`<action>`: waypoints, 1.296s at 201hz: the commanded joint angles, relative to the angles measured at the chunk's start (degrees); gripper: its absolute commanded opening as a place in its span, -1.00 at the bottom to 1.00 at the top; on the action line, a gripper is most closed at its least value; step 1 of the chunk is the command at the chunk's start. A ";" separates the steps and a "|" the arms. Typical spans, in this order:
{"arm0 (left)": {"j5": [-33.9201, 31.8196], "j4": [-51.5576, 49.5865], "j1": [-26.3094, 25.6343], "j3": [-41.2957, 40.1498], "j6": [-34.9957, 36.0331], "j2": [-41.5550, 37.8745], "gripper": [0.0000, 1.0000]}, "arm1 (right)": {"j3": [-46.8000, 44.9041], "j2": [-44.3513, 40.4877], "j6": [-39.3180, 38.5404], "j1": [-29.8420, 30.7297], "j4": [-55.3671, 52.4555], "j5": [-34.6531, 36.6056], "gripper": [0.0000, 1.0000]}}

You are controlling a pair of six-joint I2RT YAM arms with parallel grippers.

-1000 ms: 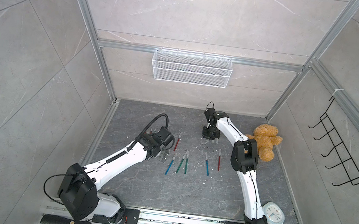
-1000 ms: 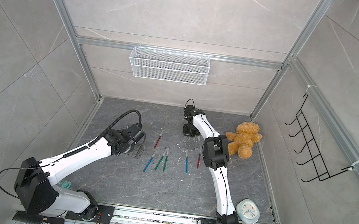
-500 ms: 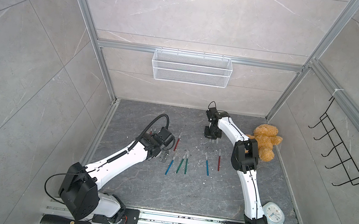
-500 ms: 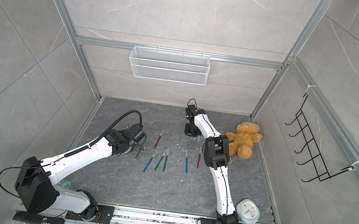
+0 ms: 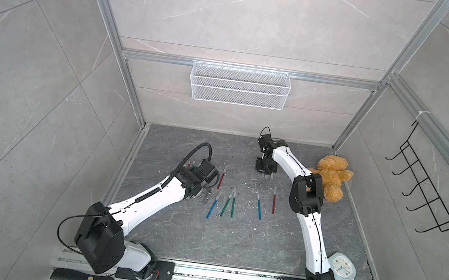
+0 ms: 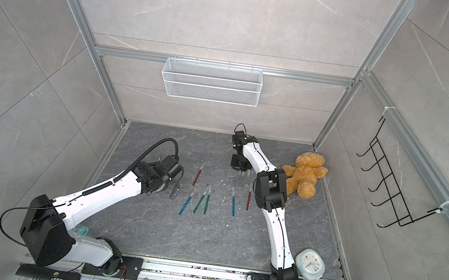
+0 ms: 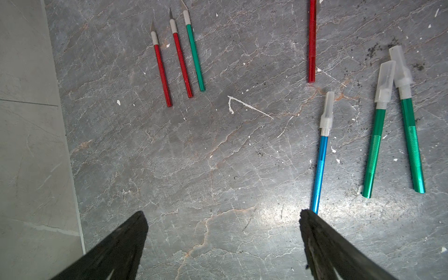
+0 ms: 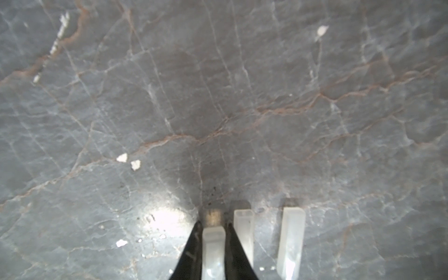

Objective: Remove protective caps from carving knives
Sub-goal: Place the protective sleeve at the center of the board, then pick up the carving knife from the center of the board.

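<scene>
My right gripper (image 8: 213, 230) is down at the floor at the back, shut on a translucent protective cap (image 8: 213, 244). Two loose caps (image 8: 243, 232) (image 8: 291, 237) lie right beside it. My left gripper (image 7: 223, 213) hangs open and empty over bare floor, its right finger by the end of a blue carving knife (image 7: 320, 164) that wears a cap (image 7: 327, 109). Two capped green knives (image 7: 374, 150) (image 7: 412, 145) lie beyond it. Two red knives (image 7: 162, 72) (image 7: 183, 65) and a green one (image 7: 195, 55) lie apart with bare blades. In both top views, a row of knives (image 5: 258, 205) (image 6: 233, 203) lies between the arms.
A teddy bear (image 5: 330, 176) sits at the right wall beside the right arm. A round clock (image 5: 341, 268) lies at the front right. A wire basket (image 5: 239, 85) hangs on the back wall and a hook rack (image 5: 428, 197) on the right wall. A black comb (image 5: 81, 278) lies on the front rail.
The right gripper has shifted slightly to the right, staying low by the loose caps. The left arm has stayed where it was.
</scene>
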 commanded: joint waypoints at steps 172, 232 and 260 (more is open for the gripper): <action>0.68 -1.58 -0.34 1.73 1.60 1.46 0.93 | 6.52 -8.21 -0.02 3.03 -7.71 1.29 -0.39; 7.71 -0.92 -0.39 1.91 0.50 2.21 0.92 | -8.75 -27.09 -0.83 7.86 0.94 3.31 0.23; 10.35 -0.31 -0.47 1.66 -0.64 2.73 0.92 | -22.49 -38.32 -0.85 9.15 9.16 0.87 0.51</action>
